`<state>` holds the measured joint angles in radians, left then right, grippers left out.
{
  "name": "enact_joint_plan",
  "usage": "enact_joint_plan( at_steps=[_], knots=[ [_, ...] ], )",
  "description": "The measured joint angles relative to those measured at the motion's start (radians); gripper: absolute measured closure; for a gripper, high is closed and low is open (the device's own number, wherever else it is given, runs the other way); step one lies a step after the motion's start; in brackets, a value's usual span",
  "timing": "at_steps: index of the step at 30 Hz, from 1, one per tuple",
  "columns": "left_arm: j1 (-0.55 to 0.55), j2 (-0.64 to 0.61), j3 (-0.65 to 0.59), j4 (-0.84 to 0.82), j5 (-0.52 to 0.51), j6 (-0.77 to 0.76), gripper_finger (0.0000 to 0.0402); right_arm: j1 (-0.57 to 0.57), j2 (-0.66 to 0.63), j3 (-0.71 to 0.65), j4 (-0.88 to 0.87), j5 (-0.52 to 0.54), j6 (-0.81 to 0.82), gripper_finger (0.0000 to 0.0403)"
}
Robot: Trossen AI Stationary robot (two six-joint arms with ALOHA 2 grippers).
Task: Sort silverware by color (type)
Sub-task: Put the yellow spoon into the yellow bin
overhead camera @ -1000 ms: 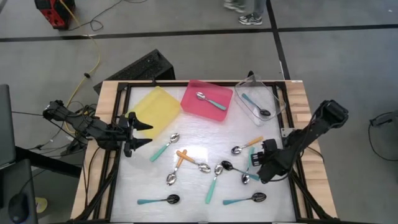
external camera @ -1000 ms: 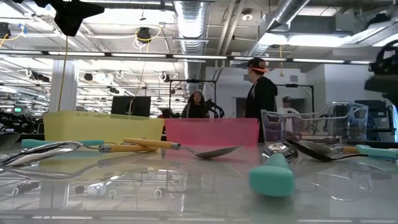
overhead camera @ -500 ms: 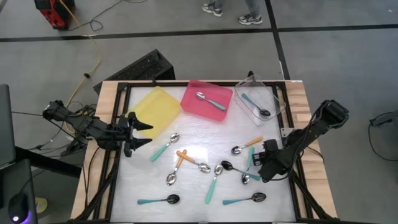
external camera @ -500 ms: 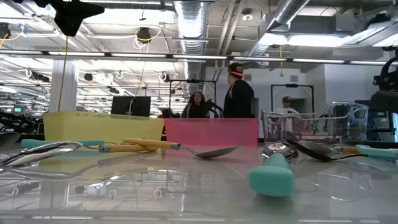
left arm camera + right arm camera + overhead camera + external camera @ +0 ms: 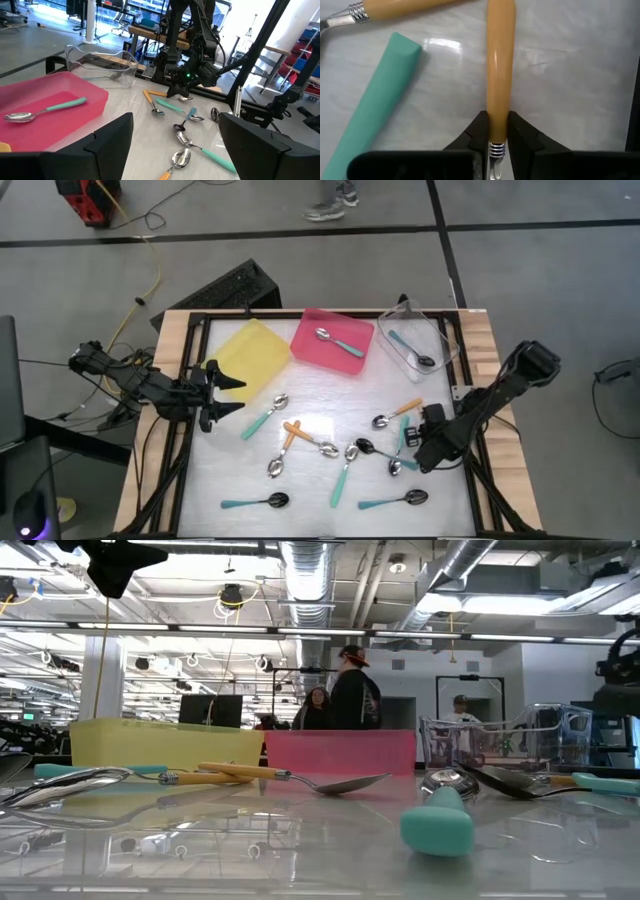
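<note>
Right gripper down on the table's right side, clenched on an orange-handled spoon (near its metal collar). Teal handle just beside. Left gripper released, well apart beside yellow tray.

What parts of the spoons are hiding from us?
- Right wrist view: the right pincer grips the orange spoon by its handle; the spoon's bowl is cut off by the picture's edge and covered by the fingers.
- High view: the right arm covers that grip.
- Low view: the pink tray wall hides what lies inside.
</note>
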<state>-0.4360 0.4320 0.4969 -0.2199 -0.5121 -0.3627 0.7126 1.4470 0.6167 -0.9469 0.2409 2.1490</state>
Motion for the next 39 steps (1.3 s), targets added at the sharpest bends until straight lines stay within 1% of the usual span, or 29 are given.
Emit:
enact_joint_plan(
  at_steps=[5, 7, 9, 12, 14, 17, 20, 22, 25, 27, 29, 31, 33, 34, 35, 37, 39],
  knots=[
    [0.000, 0.000, 0.000, 0.000, -0.017, 0.001, 0.0121, 0.007, 0.002, 0.108, -0.169, 0.002, -0.004, 0.0335],
    [0.000, 0.000, 0.000, 0.000, -0.020, 0.001, 0.0121, 0.015, 0.002, 0.132, -0.229, -0.018, -0.003, 0.0335],
    [0.000, 0.000, 0.000, 0.000, -0.021, 0.006, 0.0121, 0.021, 0.002, 0.134, -0.245, -0.038, -0.003, 0.0335],
    [0.000, 0.000, 0.000, 0.000, -0.024, 0.010, 0.0121, 0.029, 0.002, 0.141, -0.226, -0.026, -0.003, 0.0335],
    [0.000, 0.000, 0.000, 0.001, -0.023, 0.010, 0.0121, 0.024, 0.002, 0.168, -0.236, 0.025, -0.010, 0.0335],
    [0.000, 0.000, 0.000, 0.001, -0.023, 0.010, 0.0121, -0.008, -0.001, 0.240, -0.240, 0.172, -0.064, 0.0335],
    [0.000, 0.000, 0.000, 0.001, -0.025, 0.010, 0.0121, -0.089, -0.002, 0.325, -0.266, 0.288, -0.182, 0.0335],
    [0.000, 0.000, 0.000, 0.001, -0.036, 0.010, 0.0121, -0.161, -0.004, 0.349, -0.253, 0.334, -0.317, 0.0335],
    [0.000, 0.000, 0.000, 0.001, -0.049, 0.018, 0.0121, -0.274, -0.003, 0.347, -0.145, 0.324, -0.553, 0.0335],
    [0.000, 0.000, 0.000, 0.001, -0.050, 0.018, 0.0121, -0.323, -0.003, 0.348, 0.018, 0.307, -0.733, 0.0335],
    [0.000, 0.000, 0.000, 0.001, -0.049, 0.018, 0.0121, -0.351, -0.003, 0.348, 0.203, 0.265, -0.898, 0.0335],
    [0.000, 0.000, 0.000, 0.001, -0.049, 0.018, 0.0121, -0.368, 0.004, 0.348, 0.406, 0.195, -1.052, 0.0335],
    [0.000, 0.000, 0.000, 0.001, -0.049, 0.017, 0.0121, -0.381, 0.033, 0.352, 0.608, 0.079, -1.201, 0.0335],
    [0.000, 0.000, 0.000, 0.001, -0.049, 0.017, 0.0121, -0.382, 0.049, 0.352, 0.679, 0.031, -1.255, 0.0335],
    [0.000, 0.000, 0.000, 0.001, -0.049, 0.015, 0.0121, -0.381, 0.067, 0.355, 0.726, 0.004, -1.292, 0.0335],
    [0.000, 0.000, 0.000, 0.001, -0.049, 0.010, 0.0121, -0.384, 0.107, 0.389, 0.763, -0.002, -1.340, 0.0335],
    [0.000, 0.000, 0.000, 0.001, -0.049, 0.010, 0.0121, -0.397, 0.137, 0.436, 0.743, -0.002, -1.376, 0.0335]
  ],
)
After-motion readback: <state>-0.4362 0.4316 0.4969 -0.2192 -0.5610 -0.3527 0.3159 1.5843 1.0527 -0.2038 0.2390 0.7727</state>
